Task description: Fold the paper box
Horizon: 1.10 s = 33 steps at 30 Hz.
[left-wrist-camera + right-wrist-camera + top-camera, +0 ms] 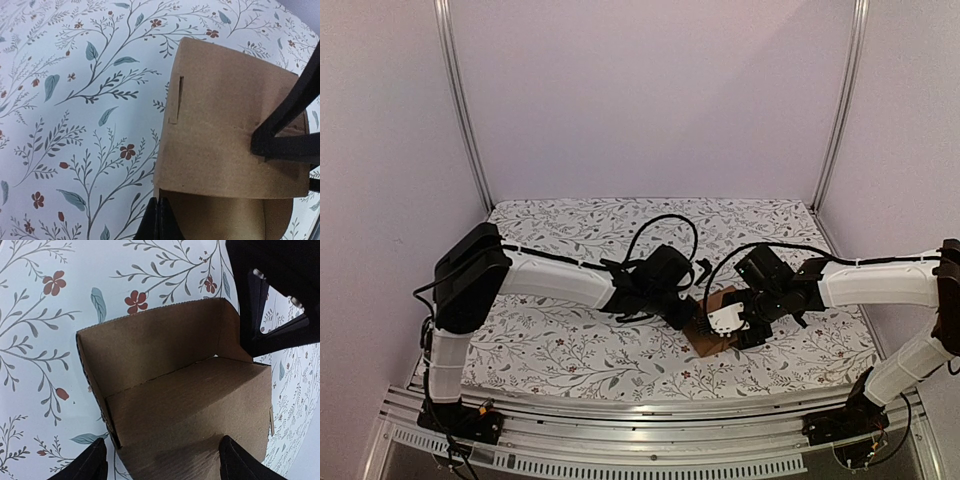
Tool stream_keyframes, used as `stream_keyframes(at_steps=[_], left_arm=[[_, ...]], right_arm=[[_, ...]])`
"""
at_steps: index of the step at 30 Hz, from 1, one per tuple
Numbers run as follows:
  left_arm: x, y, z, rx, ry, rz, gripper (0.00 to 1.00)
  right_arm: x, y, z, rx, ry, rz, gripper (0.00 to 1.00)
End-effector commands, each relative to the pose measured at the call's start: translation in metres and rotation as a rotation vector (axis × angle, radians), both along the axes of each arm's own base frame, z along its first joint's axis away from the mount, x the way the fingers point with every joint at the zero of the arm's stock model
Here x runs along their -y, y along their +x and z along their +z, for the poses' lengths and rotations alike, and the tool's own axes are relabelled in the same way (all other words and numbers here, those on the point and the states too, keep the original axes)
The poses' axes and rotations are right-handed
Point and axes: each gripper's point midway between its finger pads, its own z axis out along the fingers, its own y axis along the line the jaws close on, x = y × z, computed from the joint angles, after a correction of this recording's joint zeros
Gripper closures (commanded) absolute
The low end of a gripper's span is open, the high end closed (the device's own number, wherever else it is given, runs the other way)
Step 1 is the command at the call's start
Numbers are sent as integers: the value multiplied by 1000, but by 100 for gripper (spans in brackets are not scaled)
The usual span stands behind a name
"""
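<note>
Paper box: likely light, thin card, easily creased (walls half up); take it by a wall near a fold. Your right pincer wide, straddling it; left pincer, cannot tell.

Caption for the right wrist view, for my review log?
Partly folded paper box on the floral tablecloth, walls raised, seen between the right gripper's spread fingertips.

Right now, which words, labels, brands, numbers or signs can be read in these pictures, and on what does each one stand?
None can be read.
The paper box is plain brown cardboard, unprinted; one panel has only a cut slit.
The table cover shows only leaves and flowers.
The left arm and right arm show no marking large enough to read.
</note>
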Motion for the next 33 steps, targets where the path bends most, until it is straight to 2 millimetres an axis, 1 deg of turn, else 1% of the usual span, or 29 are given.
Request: stream_keyframes(at_steps=[1,9,13,14,16,19,23,25,28,31,33], left_arm=[[25,-1,14,-18,-88,-53,100],[23,3,13,-64,-108,-25,100],[24,5,14,-83,-110,-8,100],[23,6,14,-80,-106,-4,100],[21,8,14,-76,-99,3,98],[19,8,15,-71,-90,6,90],[17,10,28,-47,-104,13,77],[16,9,38,-35,-114,10,74],[9,15,51,10,-103,37,70],[1,15,67,34,-103,56,65],[-10,12,73,29,-102,93,62]], right_arm=[[7,-37,-30,-176,-53,67,25],[7,-35,-30,-173,-57,60,25],[7,-32,-26,-155,-56,48,23],[8,-31,-24,-143,-55,44,23],[7,-27,-13,-115,-31,33,21],[3,-26,8,-95,21,27,19],[4,-24,20,-75,34,19,18],[5,-24,21,-79,38,16,17],[7,-26,25,-82,44,12,16],[10,-25,28,-84,48,0,16],[14,-26,32,-103,57,-20,16]])
